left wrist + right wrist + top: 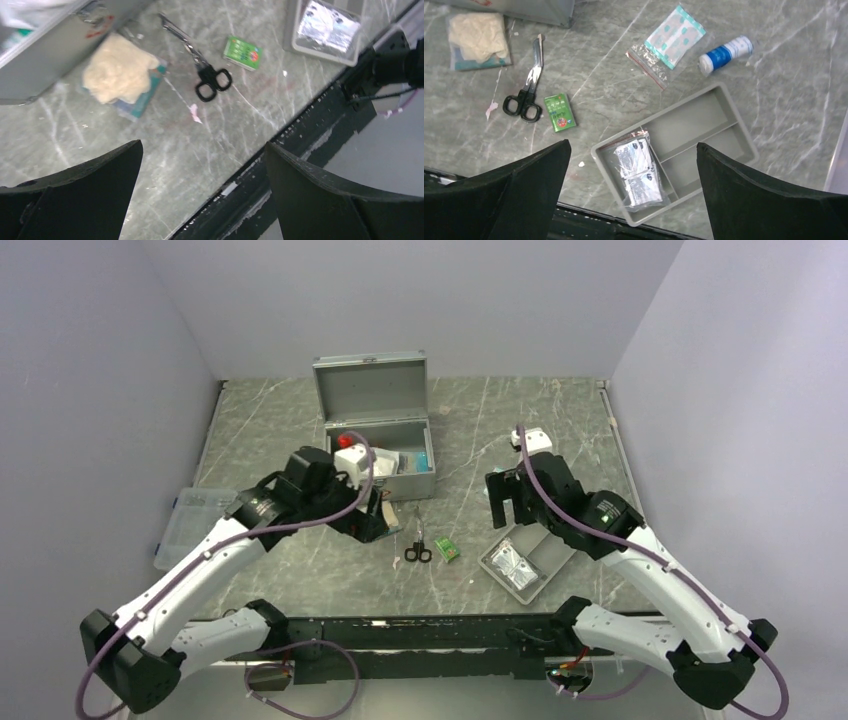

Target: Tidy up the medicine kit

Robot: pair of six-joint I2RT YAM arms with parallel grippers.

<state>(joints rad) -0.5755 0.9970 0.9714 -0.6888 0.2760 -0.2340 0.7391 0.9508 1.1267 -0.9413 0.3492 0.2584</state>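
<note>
- Marble-look table (pixel 560 440) w/ pale walls (pixel 100 360), top view: medicine kit (pixel 380 455) sitting centre-back, lid standing open; left gripper (pixel 372 523) hovering just in front, right gripper (pixel 503 515) hanging near grey tray (pixel 548 552).
- Left wrist: fingers (pixel 90 190) standing spread wide, nothing btwn; scissors (pixel 210 80), green packet (pixel 242 51) & glove bag (pixel 122 75) lying by kit's corner.
- Right wrist: fingers (pixel 524 190) standing spread wide too, empty; foil sachets (pixel 639 175) lying in one tray compartment; roll (pixel 725 54) & plaster bag (pixel 671 37) resting apart from it.

Silver-grey medicine kit (pixel 372 390), black-handled scissors (pixel 530 77), green packet (pixel 559 112) and grey tray (pixel 724 107) on white-veined grey table (pixel 774 60).
</note>
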